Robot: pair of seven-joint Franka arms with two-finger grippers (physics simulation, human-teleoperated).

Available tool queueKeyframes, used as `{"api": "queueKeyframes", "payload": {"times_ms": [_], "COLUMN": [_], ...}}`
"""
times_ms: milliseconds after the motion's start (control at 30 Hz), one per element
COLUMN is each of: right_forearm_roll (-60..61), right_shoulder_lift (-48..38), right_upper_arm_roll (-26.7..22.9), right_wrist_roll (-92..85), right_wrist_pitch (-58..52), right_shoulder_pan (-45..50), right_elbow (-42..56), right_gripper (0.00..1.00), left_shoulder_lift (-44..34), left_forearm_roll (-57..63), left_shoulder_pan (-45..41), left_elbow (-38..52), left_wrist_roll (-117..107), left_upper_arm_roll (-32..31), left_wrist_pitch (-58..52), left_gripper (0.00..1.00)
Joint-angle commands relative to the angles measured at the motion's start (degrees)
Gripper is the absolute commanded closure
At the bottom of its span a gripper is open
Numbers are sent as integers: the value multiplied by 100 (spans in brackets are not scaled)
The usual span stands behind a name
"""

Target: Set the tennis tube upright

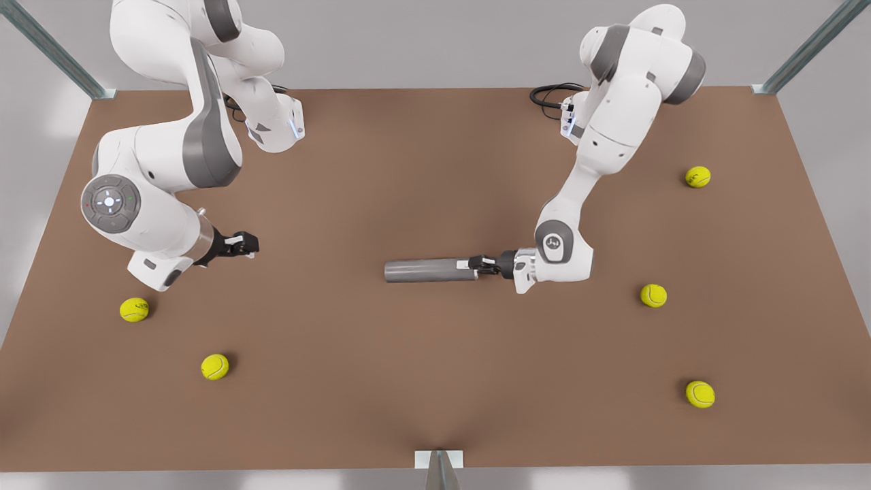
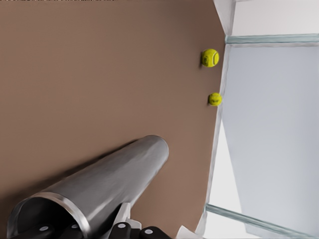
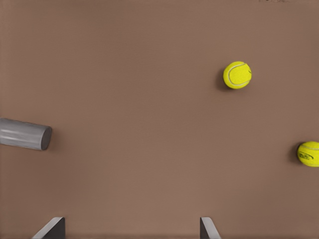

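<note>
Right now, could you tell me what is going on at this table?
The left gripper is at the open end of the tennis tube, which lies on its side near the middle of the brown table; one finger looks to reach inside the rim. The right gripper hangs open above the table on the front view's left, apart from the tube, waiting. Five yellow tennis balls lie scattered, one at. The tube is not yet upright.

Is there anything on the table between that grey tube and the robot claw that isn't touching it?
No. In the front view, only bare brown table lies between the tennis tube and the waiting right gripper. The left gripper grips the tube's other end.
</note>
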Motion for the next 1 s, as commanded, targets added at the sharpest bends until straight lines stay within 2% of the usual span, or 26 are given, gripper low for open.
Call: {"api": "queueKeyframes", "payload": {"times_ms": [0,167,300,500,633,800,967], "right_forearm_roll": [5,5,5,5,5,5,5], "right_shoulder_lift": [-6,3,3,-6,3,3,3], "right_upper_arm_roll": [-3,6,6,6,6,15,15], "right_wrist_roll": [54,54,54,46,54,54,54], "right_wrist_pitch": [-3,-3,-3,-3,-3,-3,-3], "right_shoulder_pan": [-1,8,8,8,8,35,26], "right_elbow": [-3,-3,-3,6,-3,-12,-3], "right_gripper": [0,0,0,0,0,0,0], "left_shoulder_lift": [-93,-418,-770,-1420,-1939,-1948,-2000], "left_forearm_roll": [214,689,1576,2763,4097,5821,6894], "left_shoulder_pan": [0,17,26,26,35,264,299], "left_elbow": [2,-33,-7,-7,54,942,1663], "left_wrist_roll": [-406,-871,-1742,-2348,-2551,-2559,-2876], "left_upper_arm_roll": [-1,34,377,781,1212,1511,1757], "left_wrist_pitch": [-18,-36,-739,-1126,-1126,-1337,-1434], "left_gripper": [76,79,79,79,79,79,79]}}
